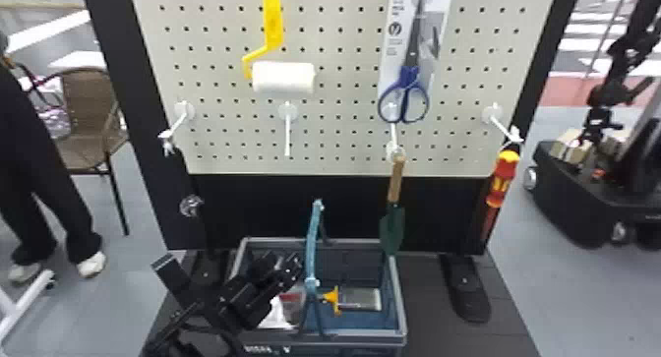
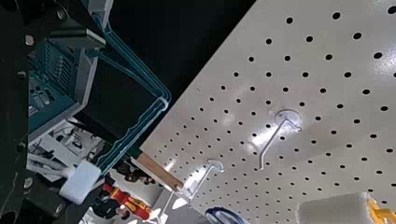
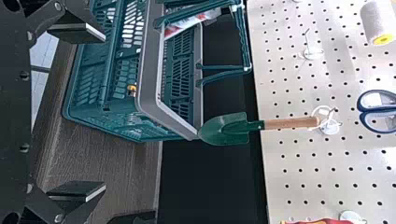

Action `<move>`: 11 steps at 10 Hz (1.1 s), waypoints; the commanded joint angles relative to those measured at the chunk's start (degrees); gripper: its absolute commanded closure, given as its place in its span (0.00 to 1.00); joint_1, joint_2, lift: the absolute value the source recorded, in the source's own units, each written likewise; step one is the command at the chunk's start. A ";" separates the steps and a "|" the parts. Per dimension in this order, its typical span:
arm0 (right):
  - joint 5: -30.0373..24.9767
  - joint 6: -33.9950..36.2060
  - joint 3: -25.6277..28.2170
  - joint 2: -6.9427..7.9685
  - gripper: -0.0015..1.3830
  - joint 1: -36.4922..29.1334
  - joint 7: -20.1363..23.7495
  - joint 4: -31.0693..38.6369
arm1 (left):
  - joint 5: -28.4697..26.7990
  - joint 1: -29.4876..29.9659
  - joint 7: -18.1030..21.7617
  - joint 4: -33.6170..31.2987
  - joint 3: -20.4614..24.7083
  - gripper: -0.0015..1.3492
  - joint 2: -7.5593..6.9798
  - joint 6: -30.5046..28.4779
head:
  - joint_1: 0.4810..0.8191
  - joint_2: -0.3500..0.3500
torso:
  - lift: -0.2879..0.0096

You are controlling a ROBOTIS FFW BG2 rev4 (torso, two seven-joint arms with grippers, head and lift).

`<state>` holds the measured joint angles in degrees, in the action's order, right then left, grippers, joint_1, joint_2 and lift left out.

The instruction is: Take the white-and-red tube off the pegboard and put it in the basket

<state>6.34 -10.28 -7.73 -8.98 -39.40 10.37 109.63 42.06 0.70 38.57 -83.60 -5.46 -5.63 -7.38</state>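
In the head view, the pegboard (image 1: 339,139) at twelve o'clock looks smooth and glossy. The basket (image 1: 369,339) at six o'clock looks like plastic, the tabletop (image 3: 121,163) matt and wood-grained, and the trowel handle (image 1: 396,179) at three o'clock wooden.

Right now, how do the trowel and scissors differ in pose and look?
Trowel: handle up, green blade down; scissors: blades up, handles down.
Trowel has one wooden handle; scissors have two blue loops.
Trowel blade hangs below the pegboard's lower edge; scissors are wholly above it.
Both hang point-and-handle vertical.
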 commanded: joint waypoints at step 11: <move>0.08 0.00 0.00 -0.16 0.13 0.24 0.36 -0.29 | 0.30 0.07 0.10 -0.01 -0.17 0.01 0.00 0.18 | 0.20 0.50 | 0.63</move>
